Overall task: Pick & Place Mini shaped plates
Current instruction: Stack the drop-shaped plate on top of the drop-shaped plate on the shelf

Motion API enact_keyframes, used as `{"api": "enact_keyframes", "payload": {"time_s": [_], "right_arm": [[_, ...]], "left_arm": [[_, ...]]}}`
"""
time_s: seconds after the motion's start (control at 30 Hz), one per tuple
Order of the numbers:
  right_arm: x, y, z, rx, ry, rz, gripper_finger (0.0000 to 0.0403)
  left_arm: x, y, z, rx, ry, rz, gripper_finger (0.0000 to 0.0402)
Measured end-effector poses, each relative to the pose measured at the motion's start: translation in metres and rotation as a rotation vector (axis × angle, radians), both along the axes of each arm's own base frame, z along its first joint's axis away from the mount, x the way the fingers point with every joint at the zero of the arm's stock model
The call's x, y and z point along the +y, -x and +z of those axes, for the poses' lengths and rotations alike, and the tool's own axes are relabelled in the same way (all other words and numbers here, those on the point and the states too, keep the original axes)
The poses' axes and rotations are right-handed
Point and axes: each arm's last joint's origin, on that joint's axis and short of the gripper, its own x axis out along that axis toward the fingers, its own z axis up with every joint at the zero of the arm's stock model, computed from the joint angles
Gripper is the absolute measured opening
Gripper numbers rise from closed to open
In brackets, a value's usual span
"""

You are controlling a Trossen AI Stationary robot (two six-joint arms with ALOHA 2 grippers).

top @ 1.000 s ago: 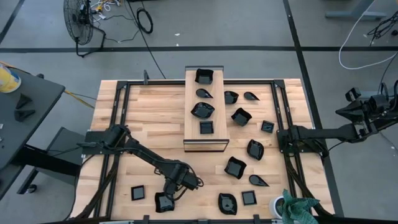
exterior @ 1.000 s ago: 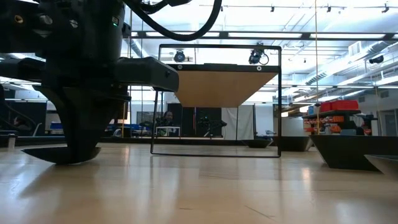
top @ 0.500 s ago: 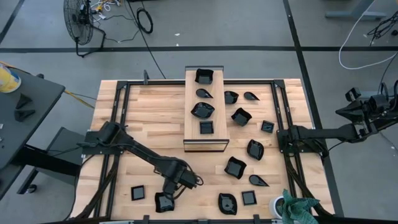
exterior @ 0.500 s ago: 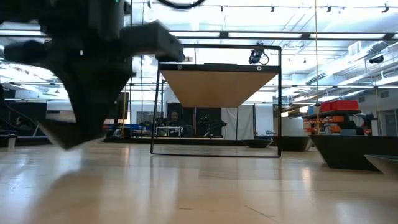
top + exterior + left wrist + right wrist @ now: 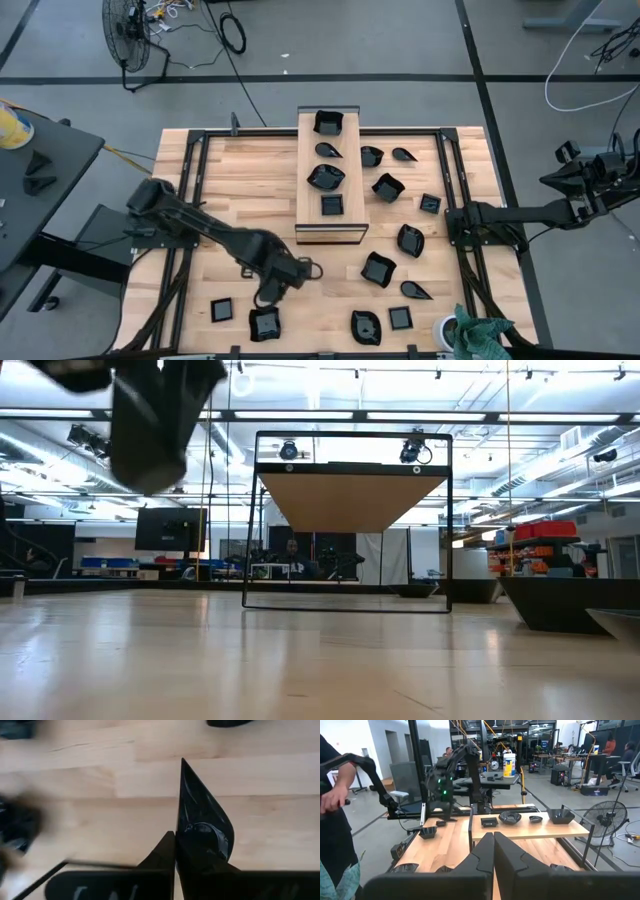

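— Wooden surface point(image 5: 250, 190) looks changed: what is different from a second ago?
— Left claw point(image 5: 268, 292) has lifted off the near edge, clamped on a black plate point(image 5: 202, 827); another plate point(image 5: 265, 324) remains below.
— And the right claw point(image 5: 493, 851)?
— Shut, empty, parked beyond the right edge.

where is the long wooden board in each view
High view: the wooden board lies at the centre, towards the far edge.
Low view: its pale underside shows at the centre, raised on a black frame.
Left wrist view: not in it; only the left gripper, shut on a black plate.
Right wrist view: right of centre, carrying plates.
Shared landmark: the left arm.
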Motion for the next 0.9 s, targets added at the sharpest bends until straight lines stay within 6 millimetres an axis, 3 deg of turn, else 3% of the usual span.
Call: {"api": "enact_keyframes", "payload": {"time_s": [0.53,0.7,0.9], "right_arm": [[0.000,0.000,0.000,0.000,0.000,0.001,0.0010],[0.000,0.000,0.000,0.000,0.000,0.000,0.0010],[0.000,0.000,0.000,0.000,0.000,0.000,0.0010]], "left_arm": [[0.071,0.044,0.114,-0.430,0.265,0.347,0.0009],[0.100,0.051,0.135,-0.569,0.277,0.454,0.0009],[0.134,0.048,0.145,-0.676,0.276,0.572,0.0009]]}}
